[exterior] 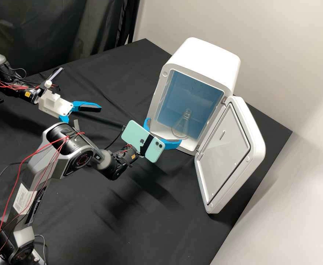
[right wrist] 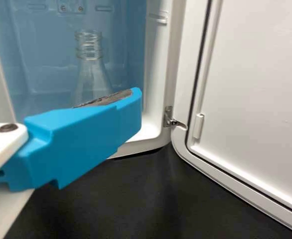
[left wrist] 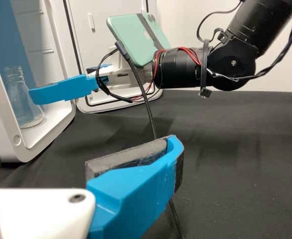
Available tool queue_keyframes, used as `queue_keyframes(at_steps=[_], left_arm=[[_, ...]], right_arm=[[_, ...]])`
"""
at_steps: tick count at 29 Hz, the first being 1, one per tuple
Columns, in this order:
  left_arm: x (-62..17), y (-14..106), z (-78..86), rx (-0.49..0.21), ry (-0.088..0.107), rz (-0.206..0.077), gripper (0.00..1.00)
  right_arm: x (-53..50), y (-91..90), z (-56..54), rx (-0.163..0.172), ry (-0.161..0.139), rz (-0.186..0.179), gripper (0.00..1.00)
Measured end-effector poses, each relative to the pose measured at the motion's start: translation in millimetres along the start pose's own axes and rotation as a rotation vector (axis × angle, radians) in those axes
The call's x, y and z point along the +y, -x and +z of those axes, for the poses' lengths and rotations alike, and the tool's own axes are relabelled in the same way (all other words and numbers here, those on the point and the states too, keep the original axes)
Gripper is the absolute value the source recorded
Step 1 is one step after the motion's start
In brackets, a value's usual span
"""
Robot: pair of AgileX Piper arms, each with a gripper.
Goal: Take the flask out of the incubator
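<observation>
Standing inside the incubator (exterior: 205, 62), the flask (exterior: 184, 119) is just beyond the wide-spread right hand (exterior: 161, 131).

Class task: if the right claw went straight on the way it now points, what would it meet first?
The right claw would most likely meet the flask inside the open incubator; depth is unclear.
</observation>
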Motion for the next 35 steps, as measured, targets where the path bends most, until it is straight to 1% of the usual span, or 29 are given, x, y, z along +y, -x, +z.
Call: queue_keyframes(at_steps=[7,12,18,27,31,35], left_arm=[[0.0,0.0,0.0,0.0,0.0,0.0,1.0],[0.0,0.0,0.0,0.0,0.0,0.0,1.0],[0.0,0.0,0.0,0.0,0.0,0.0,1.0],[0.0,0.0,0.0,0.0,0.0,0.0,1.0],[0.0,0.0,0.0,0.0,0.0,0.0,1.0],[0.0,0.0,0.0,0.0,0.0,0.0,1.0]], right_arm=[[-1.2,-0.1,-1.3,0.003,0.0,-0.003,1.0],[1.7,-4.4,-4.8,0.018,0.002,0.01,1.0],[-1.6,-12.2,-1.1,0.016,-0.002,0.008,1.0],[-5.3,-21.0,0.9,0.03,0.01,-0.002,1.0],[-7.2,-23.7,2.8,0.02,0.011,-0.014,1.0],[-8.8,-28.7,4.8,0.019,0.009,-0.014,1.0]])
